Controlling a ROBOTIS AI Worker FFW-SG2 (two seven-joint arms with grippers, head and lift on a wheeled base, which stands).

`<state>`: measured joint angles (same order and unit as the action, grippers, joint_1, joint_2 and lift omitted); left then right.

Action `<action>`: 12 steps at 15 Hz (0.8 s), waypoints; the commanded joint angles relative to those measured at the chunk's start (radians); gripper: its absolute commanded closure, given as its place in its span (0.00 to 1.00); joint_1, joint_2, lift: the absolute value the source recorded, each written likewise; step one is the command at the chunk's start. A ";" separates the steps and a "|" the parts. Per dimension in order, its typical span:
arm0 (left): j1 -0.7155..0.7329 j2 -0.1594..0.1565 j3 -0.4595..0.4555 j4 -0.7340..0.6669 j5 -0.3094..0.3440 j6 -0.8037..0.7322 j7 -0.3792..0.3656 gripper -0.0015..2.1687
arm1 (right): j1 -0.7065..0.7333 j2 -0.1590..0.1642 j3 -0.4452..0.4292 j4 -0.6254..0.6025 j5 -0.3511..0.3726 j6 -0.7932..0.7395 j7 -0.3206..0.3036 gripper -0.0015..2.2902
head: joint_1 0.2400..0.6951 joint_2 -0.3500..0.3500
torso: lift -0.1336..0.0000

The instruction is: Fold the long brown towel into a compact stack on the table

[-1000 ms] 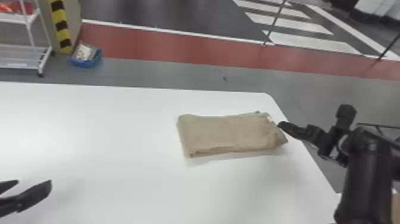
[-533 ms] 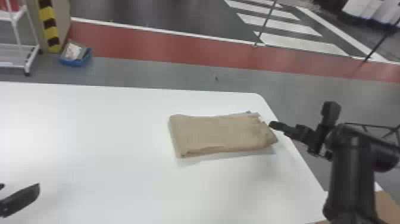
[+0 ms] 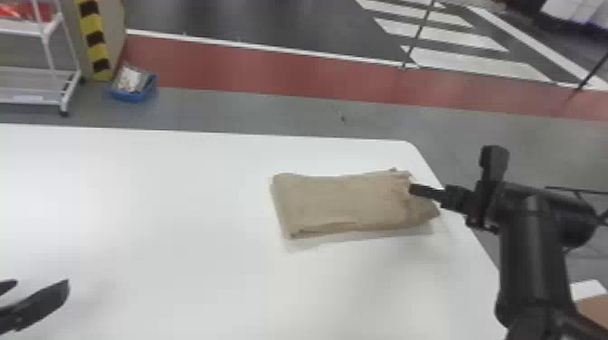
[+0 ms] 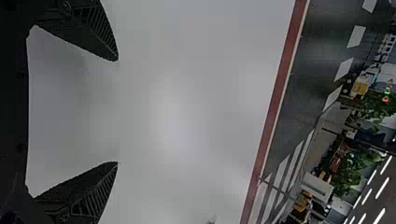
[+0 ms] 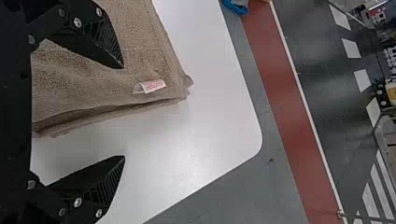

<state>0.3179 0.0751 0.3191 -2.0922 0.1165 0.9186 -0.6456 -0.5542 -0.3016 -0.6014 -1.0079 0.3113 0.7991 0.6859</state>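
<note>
- Brown towel, folded into a layered rectangle, lies right of centre in the head view, near the far right corner of the white tabletop.
- Change over the last second: right gripper has moved leftward in the head view, in over the towel's right end. Earlier, its tip sat nearer that end's outer corner.
- Towel's outline looks much the same across these views; the whole head view has shifted a little, so its small slide across the frame seems to be camera motion.
- Right fingers spread wide, nothing held. In the right wrist view one is over the cloth at upper left, the other over bare tabletop at lower left, with the layered edge between them. Contact with the cloth: cannot tell.
- Small white label shows on the towel near its corner, upper left of that same view.
- Left gripper at lower left of the head view, well apart from the towel; fingers also wide apart, empty. It has drifted slightly farther from the cloth.
- Meaning for the task, as judged: folding is well along, and the right arm seems to be lining up on the short end for another fold or a straightening tug.
- Next move likely wants the lower finger under every layer before closing. Risk: catching only the top layers, which could skew or unfold the stack.
</note>
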 commanded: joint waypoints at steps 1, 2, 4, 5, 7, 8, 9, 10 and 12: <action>0.001 0.000 0.001 0.003 0.000 -0.002 0.001 0.04 | -0.004 0.012 0.005 0.012 0.000 -0.011 0.001 0.23 | 1.00 0.08 | 0.07; 0.001 0.002 0.005 0.001 0.000 -0.002 -0.002 0.04 | -0.003 0.013 0.005 0.012 0.002 -0.011 0.004 0.26 | 1.00 0.08 | 0.07; 0.003 0.002 0.014 0.003 0.005 -0.002 -0.002 0.04 | -0.004 0.021 0.009 0.012 0.008 -0.008 0.004 0.26 | 1.00 0.10 | 0.07; 0.003 0.002 0.015 0.004 0.005 -0.011 -0.002 0.04 | -0.003 0.022 0.009 0.012 0.005 -0.008 0.012 0.34 | 1.00 0.11 | 0.07; 0.007 0.002 0.018 0.006 0.006 -0.017 -0.003 0.04 | -0.003 0.025 0.009 0.012 0.006 -0.005 0.017 0.60 | 1.00 0.12 | 0.07; 0.010 0.002 0.021 0.008 0.008 -0.023 -0.003 0.04 | -0.001 0.025 0.009 0.012 0.005 -0.005 0.017 0.65 | 1.00 0.13 | 0.07; 0.010 0.003 0.023 0.009 0.008 -0.023 -0.003 0.04 | 0.005 0.025 0.005 0.012 -0.008 -0.005 0.023 0.65 | 1.00 0.13 | 0.07; 0.010 0.003 0.025 0.008 0.008 -0.023 -0.005 0.04 | 0.014 0.027 -0.009 -0.001 -0.031 0.007 0.040 0.66 | 1.00 0.13 | 0.07; 0.010 0.003 0.028 0.004 0.008 -0.023 -0.005 0.04 | 0.057 0.029 -0.041 -0.104 -0.104 0.096 0.060 0.66 | 1.00 0.14 | 0.07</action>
<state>0.3282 0.0782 0.3442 -2.0845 0.1242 0.8953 -0.6503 -0.5268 -0.2738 -0.6227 -1.0394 0.2571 0.8338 0.7390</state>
